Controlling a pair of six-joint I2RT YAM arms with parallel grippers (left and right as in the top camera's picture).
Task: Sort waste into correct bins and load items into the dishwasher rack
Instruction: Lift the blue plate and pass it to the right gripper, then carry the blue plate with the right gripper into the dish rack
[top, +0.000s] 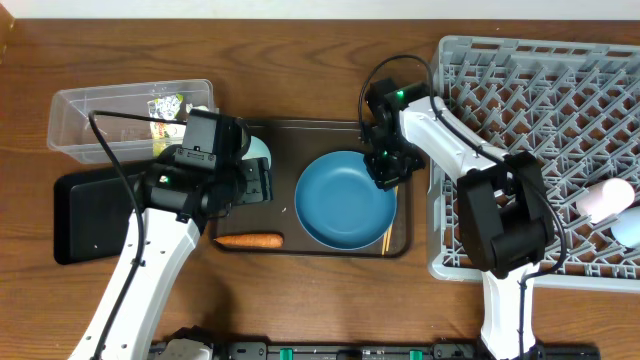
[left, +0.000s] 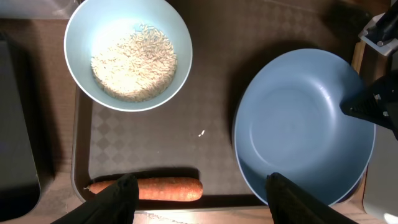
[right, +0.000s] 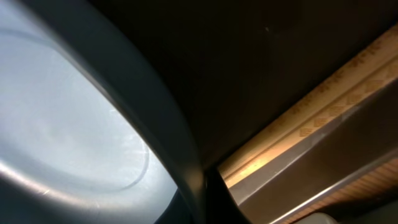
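Overhead, the blue plate (top: 345, 200) on the brown tray (top: 310, 140) appears pinched at its right rim by the clenched right gripper (top: 385, 172), the left gripper (left: 202, 185) is held open nearby, and a lift into the rack (top: 520, 70) is judged due next.

plate (top: 345, 200): dark blue | bowl (left: 78, 37): pale blue | carrot stick (left: 149, 188): orange | serving tray (left: 155, 137): dark brown, diamond-checked | rack (top: 500, 42): grey

The serving tray (top: 300, 140) sits mid-counter, with the rack (top: 520, 80) just to its right. On it, the plate (top: 345, 200) lies to the right with the chopsticks (top: 387, 240) beside it. A bowl (left: 81, 31) of rice (left: 134, 62) sits far left, and a carrot (top: 248, 240) lies along the near edge. Further left, a tub (top: 90, 110) holding a wrapper (top: 168, 108) stands behind a flat tray (top: 85, 215).
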